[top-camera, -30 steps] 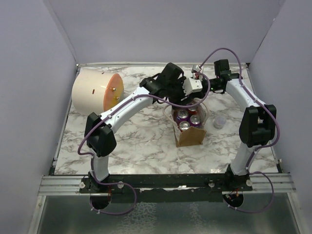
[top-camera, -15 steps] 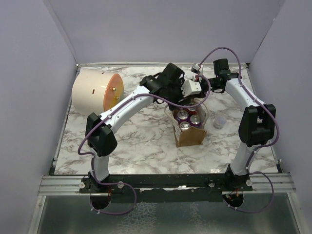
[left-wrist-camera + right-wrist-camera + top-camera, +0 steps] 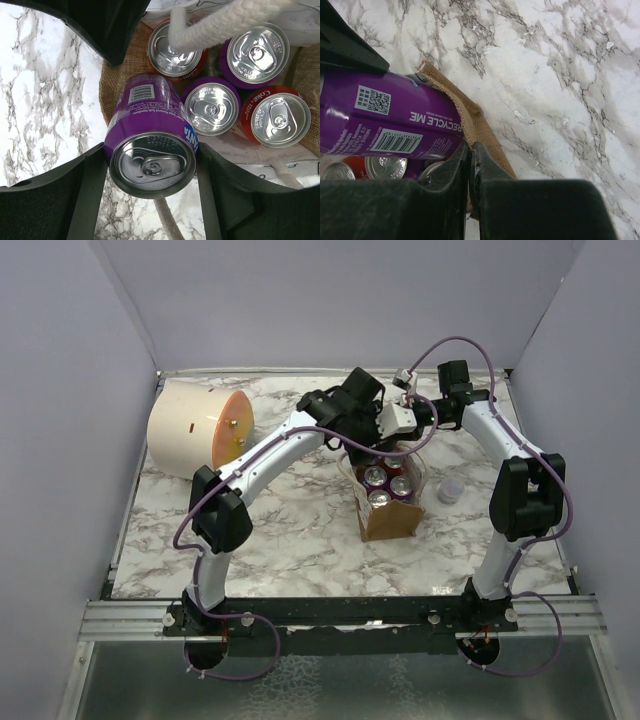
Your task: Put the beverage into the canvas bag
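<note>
The left gripper (image 3: 152,172) is clamped on the purple can (image 3: 147,130), one finger on each side near its top. The can is tilted, with its base pointing toward 12 o'clock in the left wrist view and hanging at the burlap rim of the canvas bag (image 3: 117,75). Four cans (image 3: 212,105) already stand upright in the bag, two red and two purple, filling the mouth from the middle out to 3 o'clock. One white rope handle (image 3: 225,20) crosses the top of the red can at 12 o'clock. In the right wrist view the right gripper (image 3: 470,152) has its jaws closed at 6 o'clock, and the bag's frayed edge runs down into them, so it appears to be pinching the rim to hold the mouth open. The purple can lies just above, at 9 o'clock. Seen from overhead, the bag sits at about 3 o'clock from the table's middle, and both grippers meet over its far end. The task looks to be at the insertion step, with the beverage at the mouth but not seated or released. The next move likely calls for righting the can, lowering it into the gap at the bag's 9 o'clock side clear of the handle and the neighbouring tops, and only then letting go.
</note>
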`<state>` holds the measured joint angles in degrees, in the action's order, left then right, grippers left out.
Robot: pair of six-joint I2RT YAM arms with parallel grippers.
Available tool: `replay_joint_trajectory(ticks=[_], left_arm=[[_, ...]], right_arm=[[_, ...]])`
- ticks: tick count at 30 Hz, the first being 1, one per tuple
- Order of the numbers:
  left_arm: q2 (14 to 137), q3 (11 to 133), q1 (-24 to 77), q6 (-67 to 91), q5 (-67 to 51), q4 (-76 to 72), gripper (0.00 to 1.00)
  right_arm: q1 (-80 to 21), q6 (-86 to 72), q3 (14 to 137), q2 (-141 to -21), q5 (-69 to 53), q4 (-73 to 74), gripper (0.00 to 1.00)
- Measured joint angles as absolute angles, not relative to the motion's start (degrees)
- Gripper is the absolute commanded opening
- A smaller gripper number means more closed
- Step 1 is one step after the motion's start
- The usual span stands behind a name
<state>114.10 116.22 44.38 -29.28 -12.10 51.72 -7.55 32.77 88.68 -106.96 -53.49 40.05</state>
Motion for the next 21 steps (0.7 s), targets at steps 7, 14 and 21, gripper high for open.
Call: replay_joint_trajectory(ticks=[7,14,21], left_arm=[[116.0,118.1,44.4,-29.3,-11.9,53.0,0.00],[118.8,122.3,44.4,-29.3,-11.7,55.7,0.00],[122.9,125.4,44.4,-28.1,-11.0,57.7,0.00]], right_arm=[[-7.6,31.2,88.3,-106.9,-53.5,39.0,0.06],[-7.6,28.5,88.0,-107.0,-53.4,37.7,0.06],[-7.6,25.1,87.6,-107.0,-53.5,36.3,0.06]])
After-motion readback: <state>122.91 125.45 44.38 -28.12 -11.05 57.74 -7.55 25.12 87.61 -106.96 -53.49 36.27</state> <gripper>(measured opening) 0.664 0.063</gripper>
